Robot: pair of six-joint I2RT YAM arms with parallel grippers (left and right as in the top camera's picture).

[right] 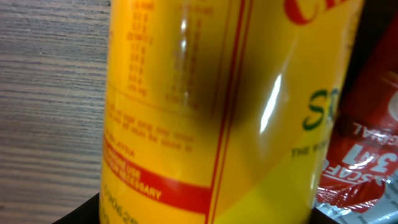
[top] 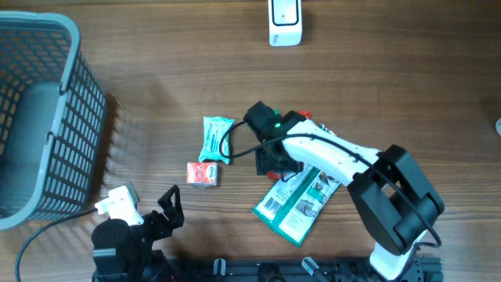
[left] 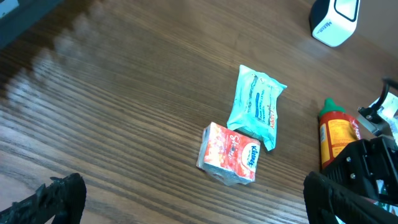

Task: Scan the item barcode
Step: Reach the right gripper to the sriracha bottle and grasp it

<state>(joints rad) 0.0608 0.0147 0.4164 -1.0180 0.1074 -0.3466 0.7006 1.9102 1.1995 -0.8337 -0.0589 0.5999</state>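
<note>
Forward the right arm (top: pixel 329 153) reaches, claw (top: pixel 274 162) closed on the yellow bottle (right: pixel 186 112).

On my wooden worktop (top: pixel 391 86) I have the grey plastic lattice basket (top: pixel 86 102) at the far left and the white barcode scanner (top: pixel 284 22) at the back edge. Near the centre lies the teal soft wipes packet (top: pixel 215 139), the small red-and-white tissue pack (top: pixel 203 174) just in front of it. Right of them lies the yellow plastic bottle (left: pixel 336 134), with one green-and-white flat pack before it
</note>
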